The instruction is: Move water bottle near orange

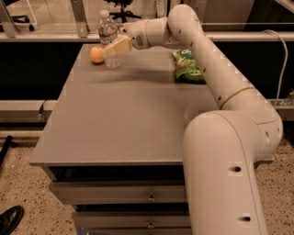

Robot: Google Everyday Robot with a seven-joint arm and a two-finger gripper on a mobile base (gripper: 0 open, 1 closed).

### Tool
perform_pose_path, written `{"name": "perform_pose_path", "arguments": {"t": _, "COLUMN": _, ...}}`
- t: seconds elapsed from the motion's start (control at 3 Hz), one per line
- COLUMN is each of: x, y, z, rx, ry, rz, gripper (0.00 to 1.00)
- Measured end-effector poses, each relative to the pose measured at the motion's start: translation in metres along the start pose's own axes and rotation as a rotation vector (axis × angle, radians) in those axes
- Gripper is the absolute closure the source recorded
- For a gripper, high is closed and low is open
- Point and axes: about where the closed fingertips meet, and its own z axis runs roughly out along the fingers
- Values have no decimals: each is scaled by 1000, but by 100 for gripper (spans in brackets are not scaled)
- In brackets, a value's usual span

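Grey table point(115, 119) stood over drawers point(119, 193) — speckled floor point(20, 183) below, pale rail point(46, 36) behind.

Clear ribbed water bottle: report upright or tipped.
Upright: clear plastic bottle, cap up, base on grey table, beside round orange; hand at its middle.

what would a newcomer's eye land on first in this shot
The big white robot arm fills the right foreground and reaches across the grey table to its far left corner. There its end effector is at the upright water bottle, which stands right beside the orange. A green snack bag lies at the table's far right.
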Motion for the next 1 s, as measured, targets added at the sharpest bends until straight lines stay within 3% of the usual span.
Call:
{"name": "perform_pose_path", "arguments": {"t": 0.33, "x": -3, "y": 0, "z": -58, "rx": 32, "ry": 27, "rz": -58, "gripper": 0}}
{"name": "perform_pose_path", "arguments": {"t": 0.67, "x": -17, "y": -1, "z": -162, "rx": 114, "ry": 66, "rz": -170, "gripper": 0}}
{"name": "perform_pose_path", "arguments": {"t": 1.0, "x": -24, "y": -2, "z": -255, "rx": 229, "ry": 106, "rz": -232, "gripper": 0}}
